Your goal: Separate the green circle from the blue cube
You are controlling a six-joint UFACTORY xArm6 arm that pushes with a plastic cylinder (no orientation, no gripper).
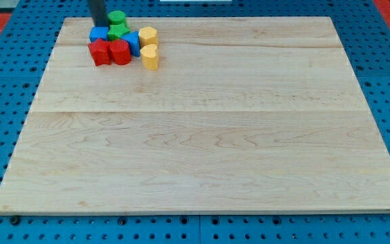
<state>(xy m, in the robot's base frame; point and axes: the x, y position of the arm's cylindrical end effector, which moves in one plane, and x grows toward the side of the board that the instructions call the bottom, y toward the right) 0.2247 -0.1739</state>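
Camera view: the green circle (117, 17) sits at the tabletop's (202, 135) top-left, touching the blue cube (99, 34). The end effector is a bare rod holding nothing; its tip (99, 24) rests beside both. The circle is probably light, rigid and slides easily; push its left flank.

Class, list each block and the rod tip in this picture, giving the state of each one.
my tip: down beside the green circle
green circle: at cluster's top
blue cube: beside the tip
green block: mid-cluster
red blocks: side by side
yellow blocks: on the cluster's right
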